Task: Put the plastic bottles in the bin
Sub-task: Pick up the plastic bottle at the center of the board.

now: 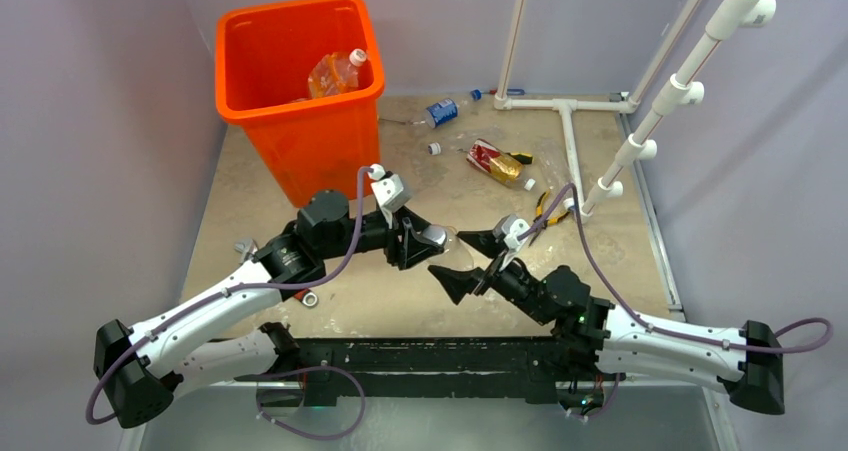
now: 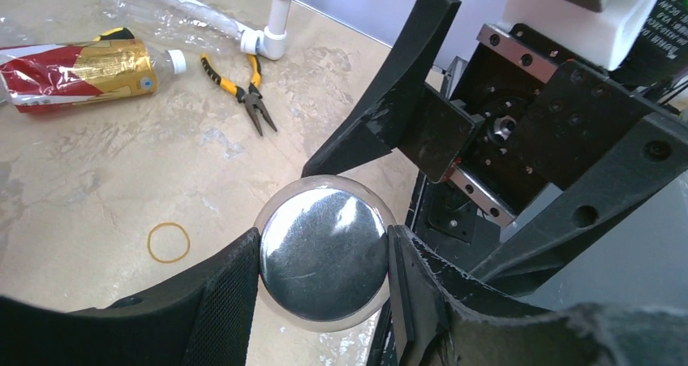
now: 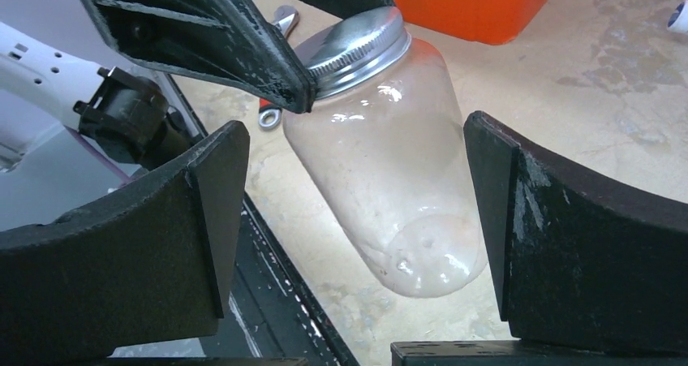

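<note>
Nearest: right claw (image 3: 357,212) gapes wide either side of the clear bottle (image 3: 389,187), pads apart from it, gripping nothing. The left claw (image 2: 323,273) is part-closed on its silver cap (image 3: 353,45) (the only hold, bottle hanging tilted). Judgement: withdraw right first, then carry left high over the bin (image 1: 300,106) rim, far left.

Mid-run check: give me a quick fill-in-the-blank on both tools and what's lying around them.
The left tool holds the clear jar by its silver ___.
The right tool has its jaws ___ on either side of the jar.
A bottle with a white cap lies inside the ___ bin.
The pliers have ___ handles.
Missing words: lid; open; orange; yellow.
</note>
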